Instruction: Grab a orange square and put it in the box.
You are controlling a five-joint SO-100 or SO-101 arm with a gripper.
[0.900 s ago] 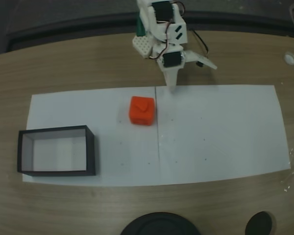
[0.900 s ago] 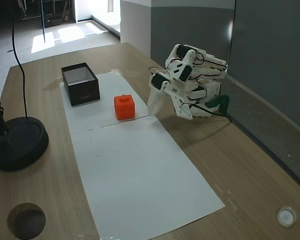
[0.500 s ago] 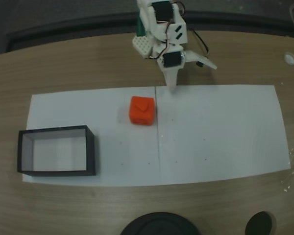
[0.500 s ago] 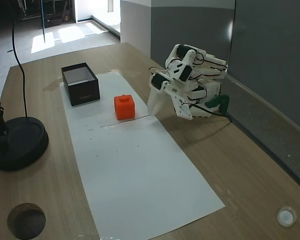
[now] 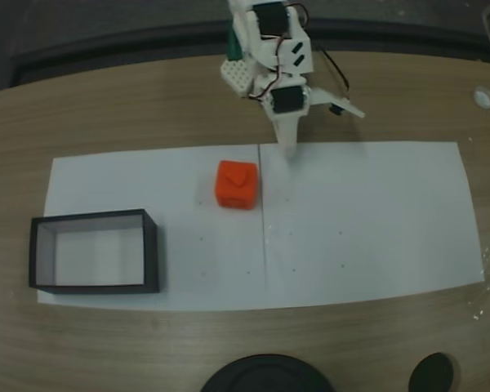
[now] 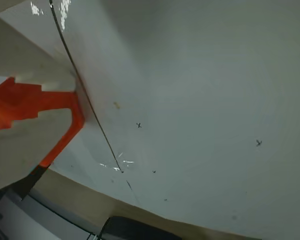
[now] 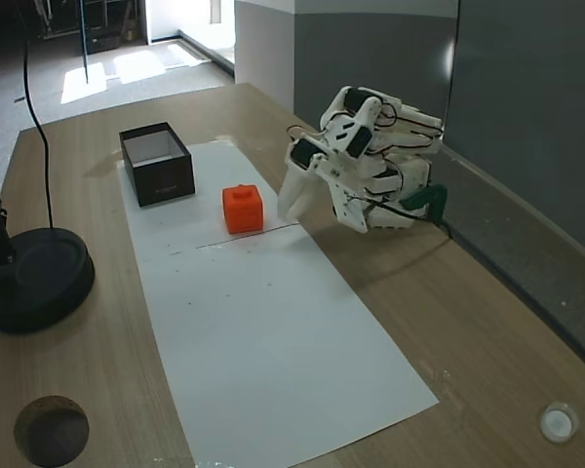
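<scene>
Nudging toward orange square [image 7: 243, 208]: fingers [image 7: 289, 192], seemingly slightly lifted since before.

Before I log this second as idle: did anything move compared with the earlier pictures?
Only the arm: in a fixed view the hand has lifted slightly and swung a little toward the orange square, taking hold of nothing. The square, the box and the white paper stayed where they were.

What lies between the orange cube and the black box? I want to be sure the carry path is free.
Only bare white paper. In a fixed view, the orange cube and the black box stand apart with nothing between them.
</scene>
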